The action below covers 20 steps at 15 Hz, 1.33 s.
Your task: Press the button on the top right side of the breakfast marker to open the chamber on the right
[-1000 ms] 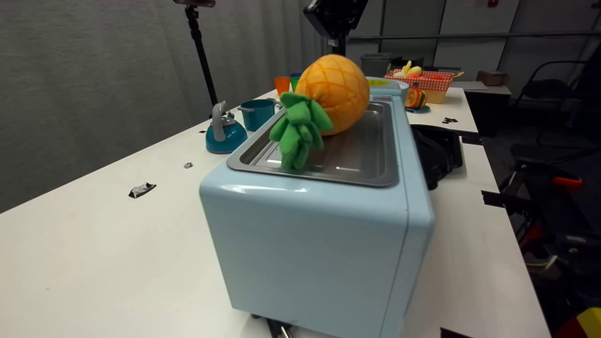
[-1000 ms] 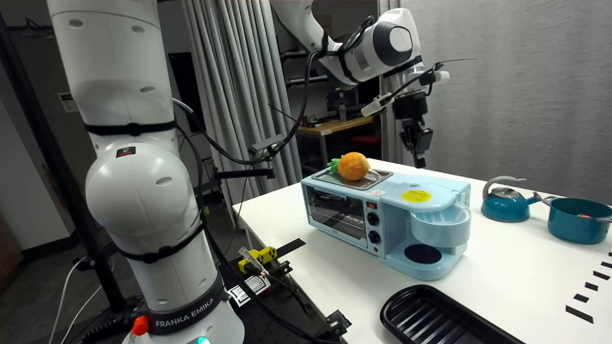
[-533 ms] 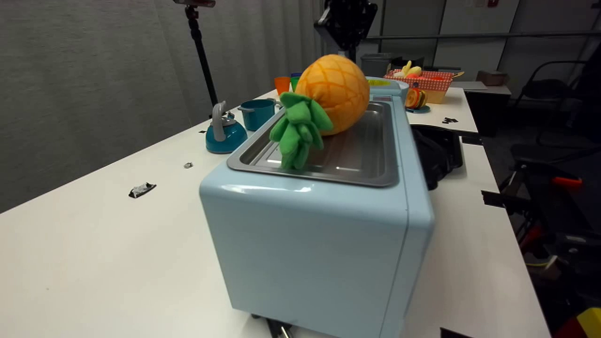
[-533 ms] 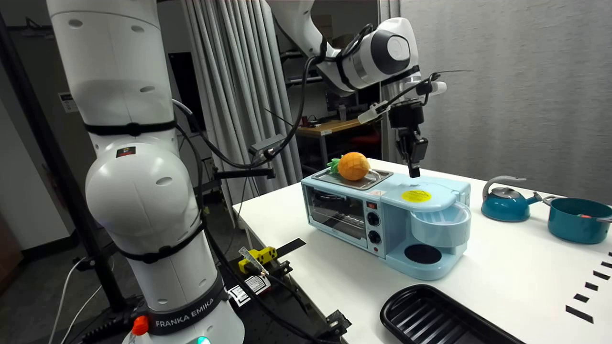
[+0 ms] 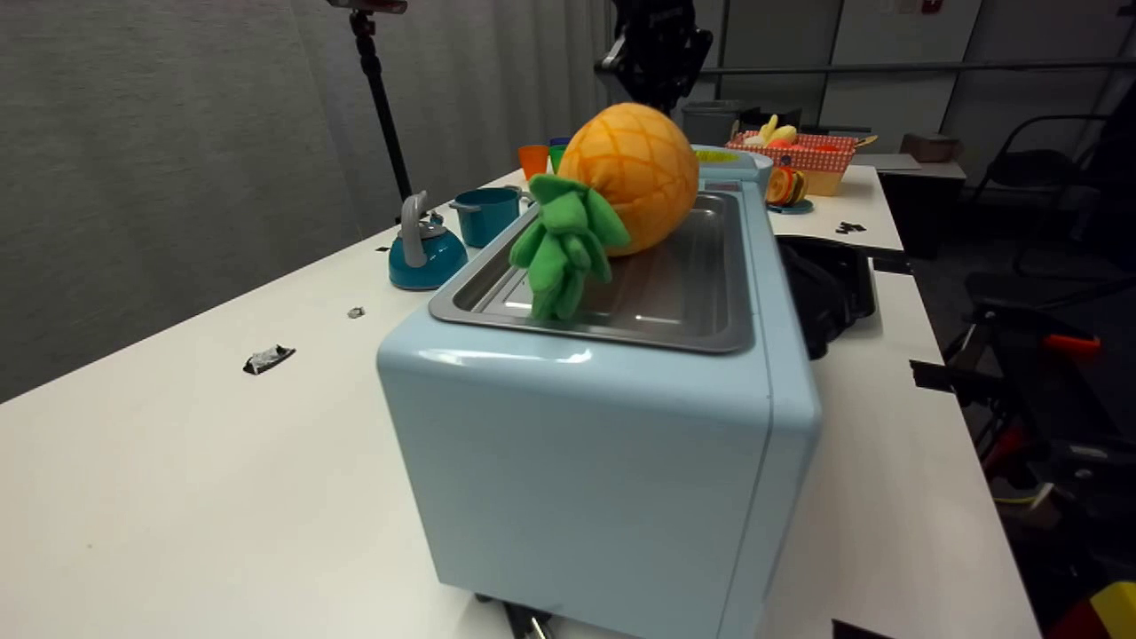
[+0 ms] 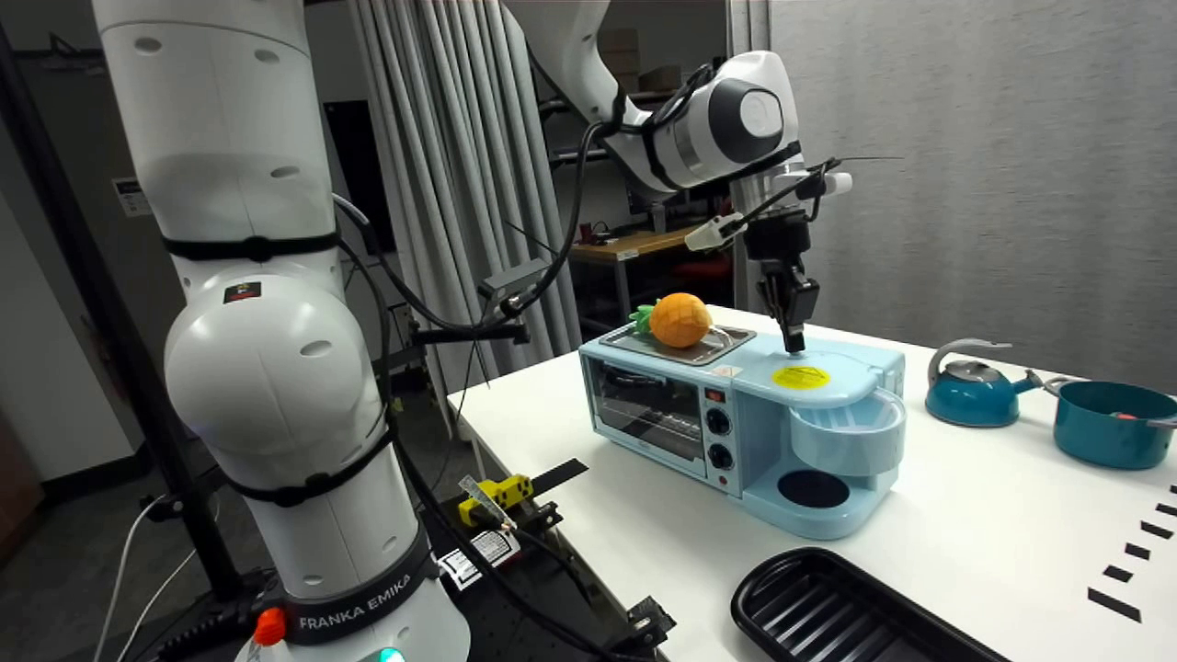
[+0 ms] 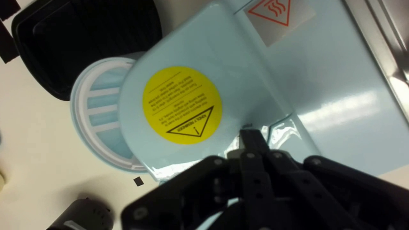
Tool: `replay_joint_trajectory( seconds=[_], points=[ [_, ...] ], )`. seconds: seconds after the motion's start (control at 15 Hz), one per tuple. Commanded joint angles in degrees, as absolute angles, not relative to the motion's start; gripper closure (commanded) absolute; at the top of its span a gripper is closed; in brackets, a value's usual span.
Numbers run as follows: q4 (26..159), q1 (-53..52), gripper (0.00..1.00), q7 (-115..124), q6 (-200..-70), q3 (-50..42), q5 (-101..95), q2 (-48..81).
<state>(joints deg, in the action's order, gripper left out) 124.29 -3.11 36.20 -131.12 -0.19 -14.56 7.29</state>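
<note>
The light blue breakfast maker [image 6: 749, 432] stands on the table and shows in every view; its near end [image 5: 586, 479] fills much of an exterior view. Its lid [image 6: 851, 363] bears a yellow round sticker, also clear in the wrist view [image 7: 182, 105]. A round chamber [image 6: 851, 441] sits under the lid's right side; its ribbed rim [image 7: 84, 108] pokes out in the wrist view. My gripper [image 6: 794, 348] is shut and empty, pointing down at the lid's rear part; the fingertips [image 7: 254, 134] seem very close to the surface, contact unclear. The button is not distinguishable, perhaps behind the fingertips.
A plush pineapple [image 5: 632, 177] lies on the metal tray [image 5: 674, 306] atop the machine. A teal kettle [image 6: 975, 393] and teal pot [image 6: 1114, 428] stand beside the machine. A black ridged pan [image 6: 846, 616] lies in front.
My gripper has come down to just over the lid, drifting slightly left in an exterior view where the arm shows. It stays shut. The breakfast maker and chamber have not moved.
</note>
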Motion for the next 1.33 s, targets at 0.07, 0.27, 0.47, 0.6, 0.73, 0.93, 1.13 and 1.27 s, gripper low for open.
replay_joint_trajectory(
  seconds=[0.07,0.27,0.47,0.6,0.73,0.93,1.13,1.27],
  points=[
    [125.09,-3.80,1.00,36.69,-133.36,-0.23,-14.65,7.52],
    [125.67,-3.93,1.00,36.91,-133.19,-0.46,-15.55,7.76],
    [125.65,-3.81,1.00,37.24,-133.79,-0.67,-16.05,8.40],
    [125.95,-3.61,1.00,37.51,-134.22,-0.83,-15.79,9.01],
    [126.47,-3.44,1.00,38.13,-134.79,-1.03,-15.56,9.54],
    [127.33,-3.15,1.00,38.84,-135.76,-1.33,-15.40,10.72],
    [127.54,-2.79,1.00,38.26,-135.87,-1.32,-13.42,11.83],
    [127.77,-2.60,1.00,38.31,-136.03,-1.52,-12.17,12.54]
  ],
)
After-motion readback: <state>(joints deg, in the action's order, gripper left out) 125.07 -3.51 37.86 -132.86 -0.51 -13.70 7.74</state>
